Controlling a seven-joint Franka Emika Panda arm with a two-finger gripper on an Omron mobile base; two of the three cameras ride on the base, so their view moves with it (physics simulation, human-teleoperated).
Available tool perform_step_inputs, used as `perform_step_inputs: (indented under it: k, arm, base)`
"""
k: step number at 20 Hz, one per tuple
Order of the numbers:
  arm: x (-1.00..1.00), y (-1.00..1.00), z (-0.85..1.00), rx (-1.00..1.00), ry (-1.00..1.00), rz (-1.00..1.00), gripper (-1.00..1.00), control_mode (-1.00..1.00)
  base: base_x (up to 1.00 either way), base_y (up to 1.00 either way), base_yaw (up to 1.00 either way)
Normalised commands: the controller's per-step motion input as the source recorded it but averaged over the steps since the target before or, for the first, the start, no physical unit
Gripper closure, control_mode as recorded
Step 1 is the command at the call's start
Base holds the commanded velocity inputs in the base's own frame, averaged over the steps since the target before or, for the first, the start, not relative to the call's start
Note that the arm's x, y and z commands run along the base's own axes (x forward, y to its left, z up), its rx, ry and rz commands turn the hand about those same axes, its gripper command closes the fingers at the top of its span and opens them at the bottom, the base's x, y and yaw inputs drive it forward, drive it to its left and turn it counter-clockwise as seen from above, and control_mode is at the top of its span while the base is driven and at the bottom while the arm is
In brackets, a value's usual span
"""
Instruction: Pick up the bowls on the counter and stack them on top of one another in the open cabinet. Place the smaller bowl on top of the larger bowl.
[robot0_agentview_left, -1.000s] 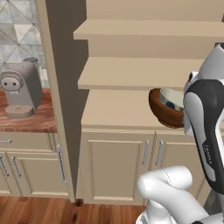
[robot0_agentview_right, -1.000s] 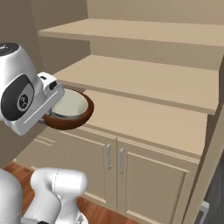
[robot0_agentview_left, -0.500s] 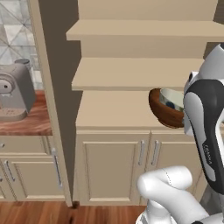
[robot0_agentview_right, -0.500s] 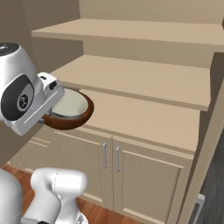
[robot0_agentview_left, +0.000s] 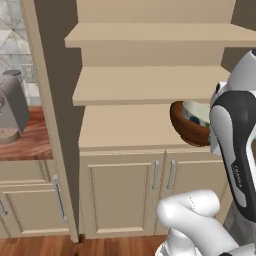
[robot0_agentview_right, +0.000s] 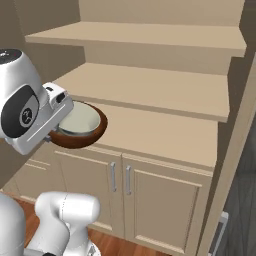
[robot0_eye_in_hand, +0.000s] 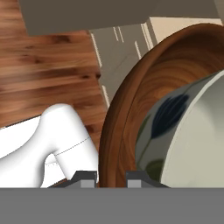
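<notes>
My end effector (robot0_eye_in_hand: 111, 176) apparently pinches the larger bowl's (robot0_agentview_right: 95, 131) thick rim, one finger each side, smaller bowl (robot0_agentview_right: 78, 120) nested inside, above the open cabinet (robot0_agentview_right: 165, 131) shelf; rigid, glossy, slip-prone.

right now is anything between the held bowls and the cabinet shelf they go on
Nothing visible. The brown bowl, with the pale bowl nested inside, hangs at the front edge of the cabinet's lowest shelf, and that shelf lies bare beside it.

smaller bowl (robot0_agentview_right: 79, 119) inside larger bowl (robot0_agentview_right: 91, 135), before the open cabinet (robot0_agentview_right: 150, 85) shelves
</notes>
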Motion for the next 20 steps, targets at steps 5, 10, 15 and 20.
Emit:
perform_step_inputs:
  k: [5,10,15,20]
  arm:
    - [0.0,0.0,0.0,0.0,0.0,0.0,1.0,1.0]
    - [0.0,0.0,0.0,0.0,0.0,0.0,1.0,1.0]
    - [0.0,0.0,0.0,0.0,0.0,0.0,1.0,1.0]
    - [0.0,0.0,0.0,0.0,0.0,0.0,1.0,1.0]
  base:
    - [0.26,-0.02,-0.15]
    - [0.31,0.0,-0.14]
    - [0.35,0.0,-0.13]
    - [0.31,0.0,-0.12]
